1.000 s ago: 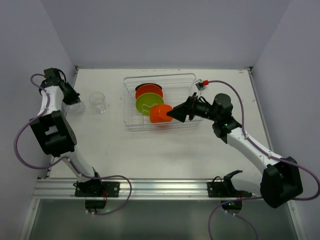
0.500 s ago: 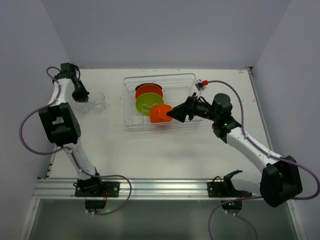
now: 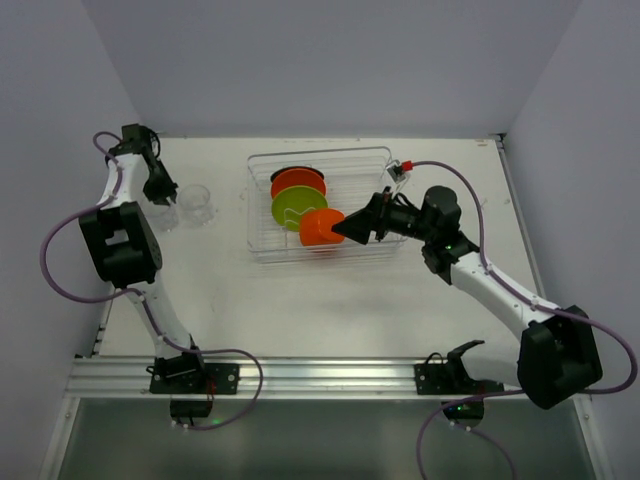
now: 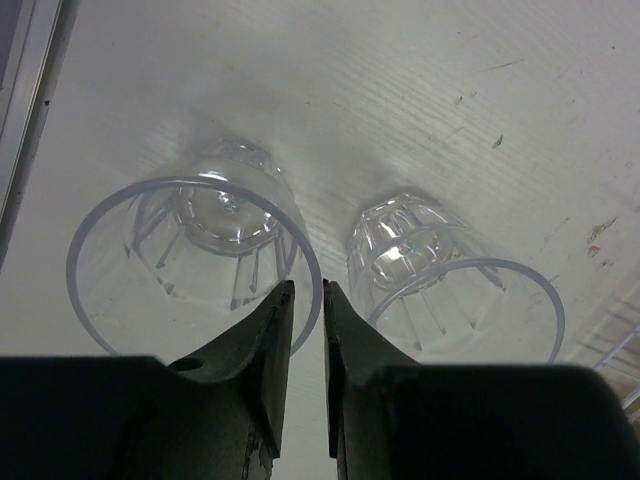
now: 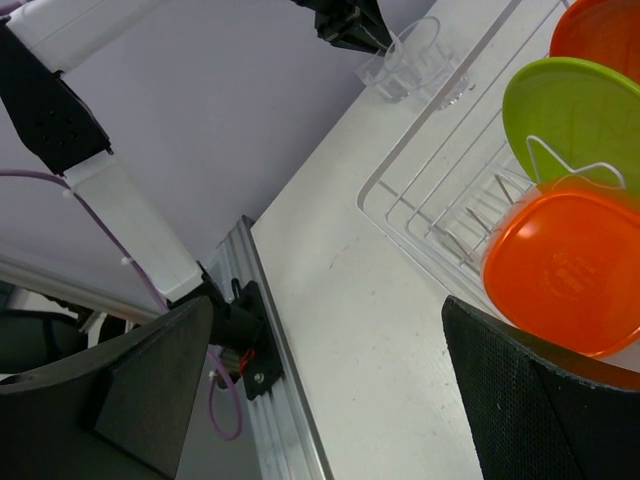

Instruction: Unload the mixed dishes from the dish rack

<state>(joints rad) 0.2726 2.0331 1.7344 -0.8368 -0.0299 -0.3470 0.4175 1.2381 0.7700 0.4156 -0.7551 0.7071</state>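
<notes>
The dish rack (image 3: 372, 160) (image 5: 430, 190) holds an orange plate (image 3: 298, 181) (image 5: 605, 30) and a lime green plate (image 3: 290, 207) (image 5: 570, 110) on edge, and an orange cup (image 3: 318, 227) (image 5: 570, 265) on its side. My right gripper (image 3: 342, 228) (image 5: 320, 400) is wide open just right of that cup, one finger beside it. Two clear glass cups (image 3: 165, 215) (image 3: 197, 203) stand on the table left of the rack. My left gripper (image 3: 160, 192) (image 4: 308, 285) straddles the rim of the left glass (image 4: 195, 265), jaws slightly apart; the other glass (image 4: 455, 290) stands close beside it.
The grey wall (image 3: 60, 120) runs close along the table's left edge, next to the glasses. An aluminium rail (image 3: 300, 375) (image 5: 275, 400) with the arm bases borders the near edge. Bare white table (image 3: 320, 310) lies between rack and rail.
My left arm moved slightly right with its glass, and its jaws have parted a little off the rim. The right arm has barely moved.
</notes>
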